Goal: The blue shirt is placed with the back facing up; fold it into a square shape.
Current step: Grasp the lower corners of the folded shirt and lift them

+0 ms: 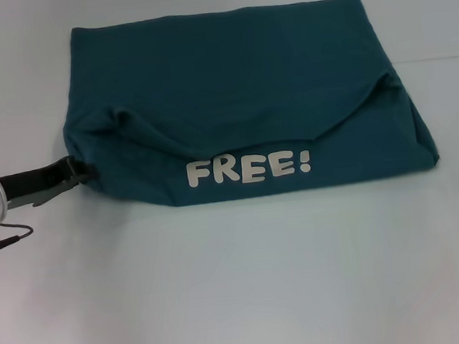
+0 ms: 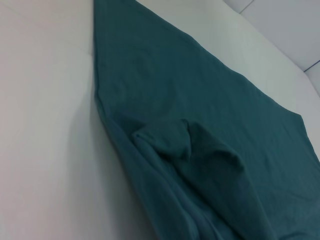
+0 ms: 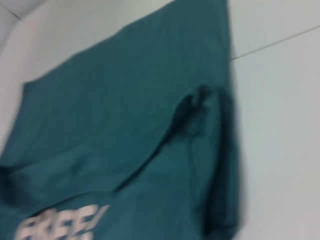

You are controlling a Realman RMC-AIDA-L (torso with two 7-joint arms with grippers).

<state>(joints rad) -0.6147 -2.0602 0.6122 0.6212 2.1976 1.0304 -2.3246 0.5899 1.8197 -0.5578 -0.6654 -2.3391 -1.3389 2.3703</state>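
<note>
Table (image 1: 241, 300): bare white surface nearest the head camera, carrying the blue shirt (image 1: 238, 83) laid across its far half, the near edge folded up so the white "FREE!" lettering (image 1: 248, 169) shows. Only the head view shows the left claw (image 1: 85, 173), at the shirt's left edge, touching the fabric; its opening cannot be told. Left wrist view: plain fabric only; right wrist view: part of the lettering; right claw's tip just shows at the head view's right edge.

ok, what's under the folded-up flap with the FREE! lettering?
More of the blue shirt: the FREE! lettering sits on a near flap folded over its plain back. Whatever lies beneath that flap is covered. Left gripper touches its left edge.
</note>
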